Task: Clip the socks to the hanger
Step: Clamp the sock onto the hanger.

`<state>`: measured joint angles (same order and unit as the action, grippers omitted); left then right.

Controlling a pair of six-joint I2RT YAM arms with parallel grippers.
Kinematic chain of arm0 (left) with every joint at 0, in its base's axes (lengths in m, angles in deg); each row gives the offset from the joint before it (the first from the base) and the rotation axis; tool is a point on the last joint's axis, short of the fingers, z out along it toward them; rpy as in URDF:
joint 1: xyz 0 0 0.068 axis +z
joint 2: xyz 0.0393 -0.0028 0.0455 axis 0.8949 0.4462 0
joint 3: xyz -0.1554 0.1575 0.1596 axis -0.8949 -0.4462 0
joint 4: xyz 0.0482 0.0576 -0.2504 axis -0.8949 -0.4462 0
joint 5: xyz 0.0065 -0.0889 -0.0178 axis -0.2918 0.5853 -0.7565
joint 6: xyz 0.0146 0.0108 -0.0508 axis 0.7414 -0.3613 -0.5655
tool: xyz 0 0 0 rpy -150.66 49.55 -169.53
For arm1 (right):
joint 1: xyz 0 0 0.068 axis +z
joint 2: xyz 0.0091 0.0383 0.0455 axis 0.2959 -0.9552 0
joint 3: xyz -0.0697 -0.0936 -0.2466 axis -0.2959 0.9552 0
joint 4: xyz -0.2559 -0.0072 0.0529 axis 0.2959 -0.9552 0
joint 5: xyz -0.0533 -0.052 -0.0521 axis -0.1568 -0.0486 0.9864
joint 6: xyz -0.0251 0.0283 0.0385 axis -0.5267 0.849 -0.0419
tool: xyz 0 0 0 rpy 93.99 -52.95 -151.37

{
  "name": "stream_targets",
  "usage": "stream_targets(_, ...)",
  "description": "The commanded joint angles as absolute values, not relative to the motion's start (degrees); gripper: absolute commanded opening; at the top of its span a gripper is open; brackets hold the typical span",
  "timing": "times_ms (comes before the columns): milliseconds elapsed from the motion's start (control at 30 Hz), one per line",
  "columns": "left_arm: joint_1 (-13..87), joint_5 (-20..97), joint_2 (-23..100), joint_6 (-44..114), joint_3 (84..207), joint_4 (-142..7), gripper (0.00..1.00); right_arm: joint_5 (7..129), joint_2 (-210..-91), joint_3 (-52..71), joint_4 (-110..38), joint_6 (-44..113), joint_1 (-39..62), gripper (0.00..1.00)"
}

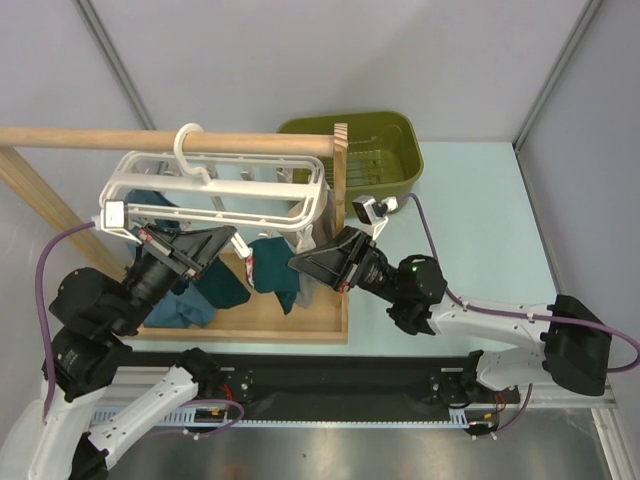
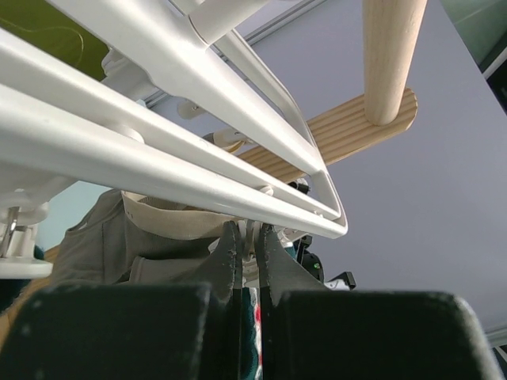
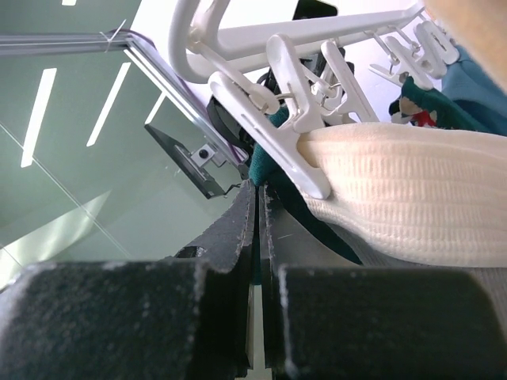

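The white hanger (image 1: 215,185) hangs by its ring hook from the wooden rod; its bars fill the left wrist view (image 2: 158,150). My left gripper (image 1: 237,240) is shut on a white clip peg (image 2: 252,241) under the frame, with a teal sock with a red patch (image 2: 253,324) showing between the fingers. My right gripper (image 1: 293,262) is shut on the edge of a teal sock (image 3: 265,162) (image 1: 270,268) that hangs at a peg (image 3: 269,131). This sock dangles between both grippers. More teal and blue socks (image 1: 190,300) hang from the pegs above the tray.
A cream ribbed sock (image 3: 412,190) is clipped beside my right gripper. The wooden rack's rod (image 1: 150,140), post (image 1: 340,170) and base tray (image 1: 300,325) surround the hanger. A green basket (image 1: 395,135) stands behind the post.
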<state>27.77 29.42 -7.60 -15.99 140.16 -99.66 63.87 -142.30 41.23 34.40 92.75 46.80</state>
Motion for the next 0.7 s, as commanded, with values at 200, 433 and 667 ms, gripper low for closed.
stream_targets(200,27.6,31.7,-7.4,-17.2,139.4,-99.1,0.0,65.3,-144.7,38.0,40.5,93.0,46.3,0.0)
stream_targets(433,27.6,31.8,-7.1,-17.2,139.6,-98.7,0.0,65.4,-146.8,37.4,41.5,93.1,46.5,0.0)
stream_targets(667,27.6,31.5,-7.8,-17.4,139.4,-98.1,0.0,66.1,-146.6,39.1,42.1,92.1,47.0,0.0)
